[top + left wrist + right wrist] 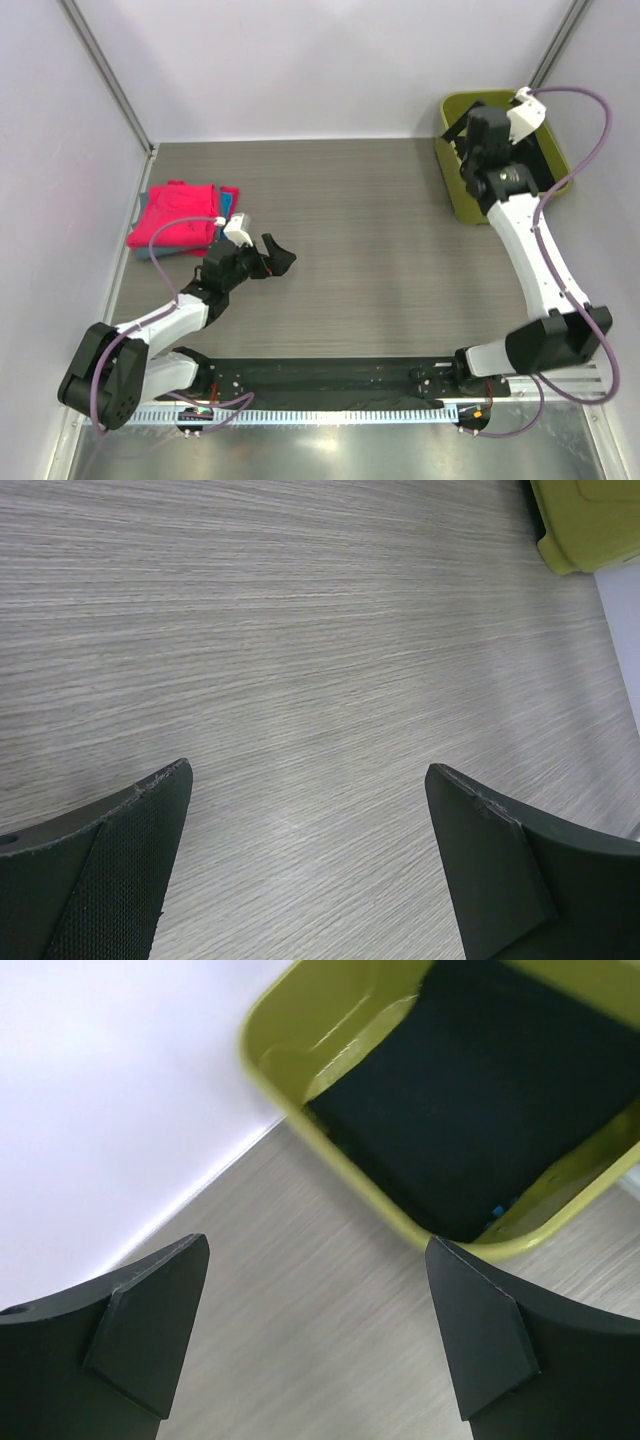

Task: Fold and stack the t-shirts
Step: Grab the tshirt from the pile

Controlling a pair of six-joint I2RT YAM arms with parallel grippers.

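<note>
- The left claw [305,780] is released, its jaws spread wide with nothing between them, and it hangs low over the bare wood-grain worktop [380,240]
- Folded hot-pink t-shirts [178,222] lie in a stack at the far left of the worktop, close to the left wall and just beyond the left claw
- The edge of a blue t-shirt [231,200] peeks out from under the pink ones
- The right claw [315,1245] is also released, jaws wide and empty, poised above a corner of the olive-green tub [340,1020]
- A black t-shirt [470,1110] lies inside the tub and covers its floor; a small blue speck shows at the cloth's edge by the tub wall
- The tub stands at the far right of the worktop, well apart from the pink stack
</note>
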